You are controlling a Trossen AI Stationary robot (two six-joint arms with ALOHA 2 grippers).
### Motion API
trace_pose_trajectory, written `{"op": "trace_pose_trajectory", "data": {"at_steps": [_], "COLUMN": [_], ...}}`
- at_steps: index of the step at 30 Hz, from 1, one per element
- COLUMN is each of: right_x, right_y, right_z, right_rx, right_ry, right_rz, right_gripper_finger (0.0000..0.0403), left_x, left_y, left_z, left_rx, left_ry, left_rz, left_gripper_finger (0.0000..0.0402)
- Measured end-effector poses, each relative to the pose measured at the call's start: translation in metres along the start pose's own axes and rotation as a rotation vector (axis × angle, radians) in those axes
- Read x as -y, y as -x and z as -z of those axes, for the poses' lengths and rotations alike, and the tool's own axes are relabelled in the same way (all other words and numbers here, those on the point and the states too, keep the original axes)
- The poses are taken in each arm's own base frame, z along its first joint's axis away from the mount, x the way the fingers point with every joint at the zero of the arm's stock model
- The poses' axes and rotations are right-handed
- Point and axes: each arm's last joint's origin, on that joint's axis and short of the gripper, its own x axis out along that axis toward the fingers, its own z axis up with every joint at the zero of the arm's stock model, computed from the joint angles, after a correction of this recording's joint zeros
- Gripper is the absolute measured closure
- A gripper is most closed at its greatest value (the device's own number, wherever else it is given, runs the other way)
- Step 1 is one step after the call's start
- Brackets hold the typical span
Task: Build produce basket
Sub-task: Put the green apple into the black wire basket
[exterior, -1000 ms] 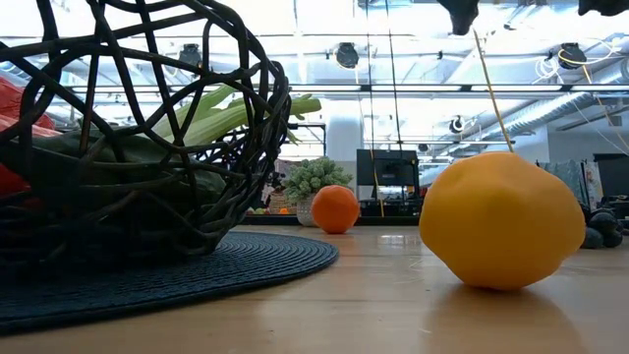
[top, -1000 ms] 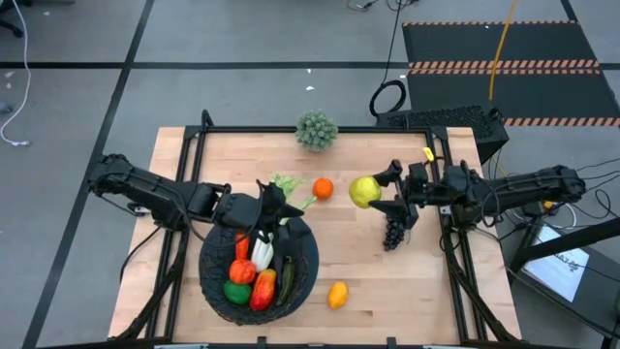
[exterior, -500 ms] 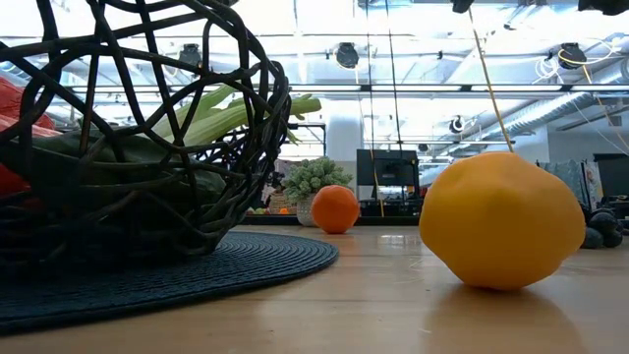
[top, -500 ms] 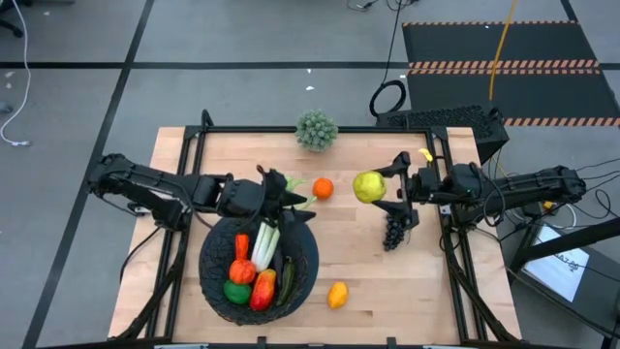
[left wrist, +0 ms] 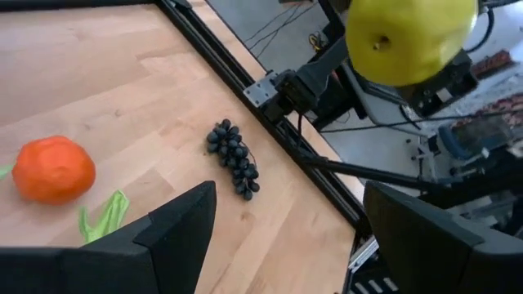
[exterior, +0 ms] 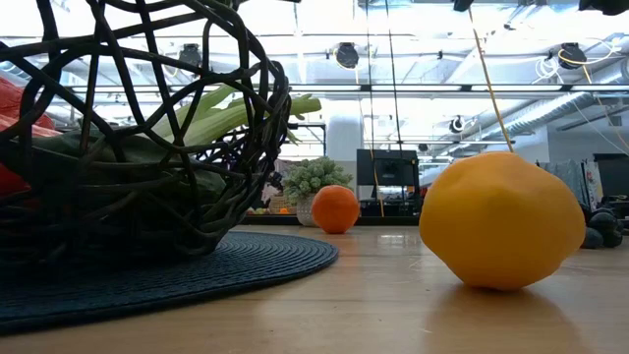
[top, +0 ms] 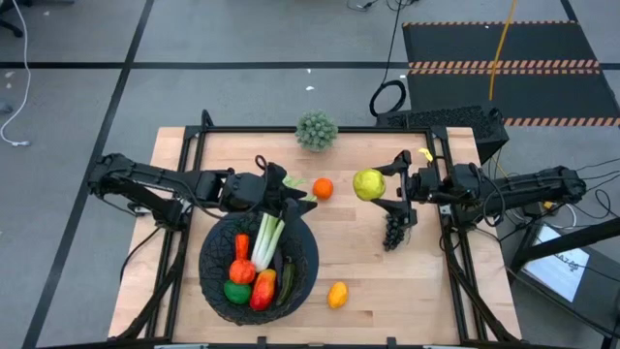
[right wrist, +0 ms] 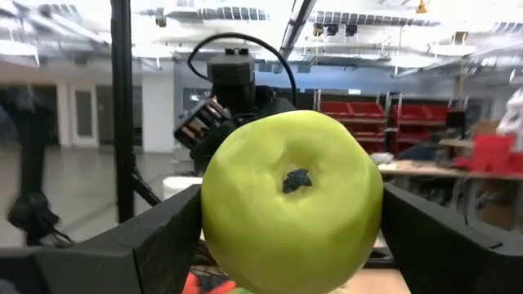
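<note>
Since the earlier frame the left pincer [top: 283,186] has drawn back from over the basket [top: 215,281] toward its far rim, and the celery [top: 266,236] now lies inside, leafy end over the rim beneath the fingers. The fingers stand apart with nothing between them, which suggests a finished release. Just beyond them on the desk [top: 368,281] sits the orange [top: 323,188]. The right pincer [top: 381,191] is clamped on the green apple [top: 367,185], held clear above the desk, likely for carrying across. Just below it lie the grapes [top: 392,233]; nearer the basket sits the lemon [top: 336,294], both not yet collected
</note>
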Motion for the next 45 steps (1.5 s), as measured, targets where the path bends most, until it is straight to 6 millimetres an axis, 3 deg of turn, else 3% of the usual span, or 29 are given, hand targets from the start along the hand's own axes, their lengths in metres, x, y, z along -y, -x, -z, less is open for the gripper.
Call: {"op": "trace_pose_trajectory", "data": {"at_steps": [5,18,27,32,36,45], "right_x": [0.003,0.005,0.006,0.006,0.006,0.006], "right_y": [0.000,0.002,0.004,0.006,0.007,0.010], "right_z": [0.000,0.022,0.028,0.034,0.037,0.043], "right_rx": [-0.003,-0.226,-0.288,-0.352,-0.385,-0.458], "right_ry": [-0.151,-0.115,-0.111,-0.107,-0.105,-0.107], "right_rz": [0.013,0.033,0.040,0.043,0.045,0.050], "right_gripper_finger": [0.0069,0.0069,0.0069,0.0069,0.0069,0.0069], "left_x": [-0.005,-0.010,-0.002,-0.002,-0.010,-0.026], "left_y": [-0.002,-0.008,-0.054,-0.081,-0.099,-0.120], "left_z": [-0.003,-0.011,-0.002,0.005,0.017,0.020], "left_rx": [0.005,0.046,0.124,0.160,0.140,0.130], "left_ry": [0.118,0.550,0.596,0.606,0.628,0.633], "left_rz": [-0.024,-0.022,0.120,0.196,0.157,0.115], "left_gripper_finger": [0.0094,0.0088,0.0007,0.0014,0.0005,0.0002]}}
